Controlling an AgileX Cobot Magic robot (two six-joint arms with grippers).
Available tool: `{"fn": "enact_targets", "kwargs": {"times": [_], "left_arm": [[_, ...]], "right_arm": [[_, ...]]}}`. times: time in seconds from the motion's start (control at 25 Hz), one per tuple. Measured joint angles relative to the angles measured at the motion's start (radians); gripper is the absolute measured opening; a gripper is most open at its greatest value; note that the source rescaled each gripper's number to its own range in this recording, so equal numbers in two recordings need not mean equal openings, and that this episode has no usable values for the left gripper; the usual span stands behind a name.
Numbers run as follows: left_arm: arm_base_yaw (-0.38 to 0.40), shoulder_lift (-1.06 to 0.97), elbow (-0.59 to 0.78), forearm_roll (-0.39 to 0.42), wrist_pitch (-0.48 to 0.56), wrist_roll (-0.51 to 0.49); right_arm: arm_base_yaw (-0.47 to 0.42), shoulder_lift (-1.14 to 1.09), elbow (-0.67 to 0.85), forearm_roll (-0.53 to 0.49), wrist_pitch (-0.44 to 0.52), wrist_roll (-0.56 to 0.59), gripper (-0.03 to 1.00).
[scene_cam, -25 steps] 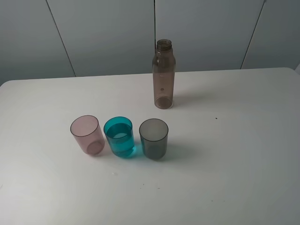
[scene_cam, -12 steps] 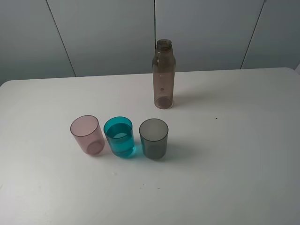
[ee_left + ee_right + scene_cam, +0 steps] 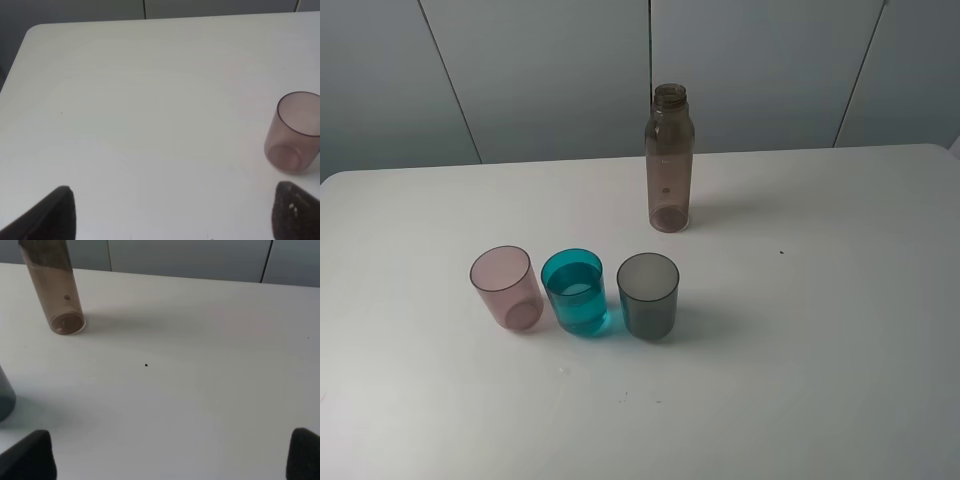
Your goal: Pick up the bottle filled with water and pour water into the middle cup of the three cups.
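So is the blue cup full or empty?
Partly full. The teal cup shows a water line below its rim, unlike the pink cup beside it.

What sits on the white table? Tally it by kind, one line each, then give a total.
Translucent plastic tumblers: 3 (pale pink tumbler, teal tumbler with water in it, smoky grey tumbler)
Tall smoky brown translucent plastic bottles, uncapped: 1
Total: 4

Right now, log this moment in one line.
bottle: upright, untouched | middle cup: holds water | left gripper: open | right gripper: open
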Motion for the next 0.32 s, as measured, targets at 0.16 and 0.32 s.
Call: {"fn": "enact_targets", "kwargs": {"times": [0.16, 0.32], "left_arm": [[0.0, 0.0, 0.0, 0.0, 0.0, 0.0], [0.0, 0.0, 0.0, 0.0, 0.0, 0.0]], "right_arm": [[0.0, 0.0, 0.0, 0.0, 0.0, 0.0, 1.0], [0.0, 0.0, 0.0, 0.0, 0.0, -0.003, 1.0]]}}
